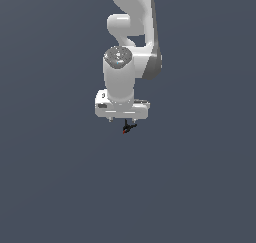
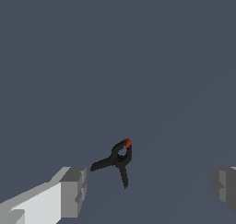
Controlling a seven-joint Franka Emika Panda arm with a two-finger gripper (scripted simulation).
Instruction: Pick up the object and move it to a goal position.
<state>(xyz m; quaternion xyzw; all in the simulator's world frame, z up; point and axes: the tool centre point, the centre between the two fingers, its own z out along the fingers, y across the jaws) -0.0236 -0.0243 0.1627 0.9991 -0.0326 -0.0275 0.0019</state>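
The object is a tiny black clamp-like thing with a small red tip, just below the white gripper in the exterior view. In the wrist view the object lies on the grey surface between the two fingers, nearer to the one finger than to the other finger. Its red tip points away from the fingers. The gripper is open wide and touches nothing. I cannot tell how far the fingertips are above the surface.
The white arm rises above the gripper toward the top of the exterior view. Around it there is only a plain dark grey surface. No goal marker shows.
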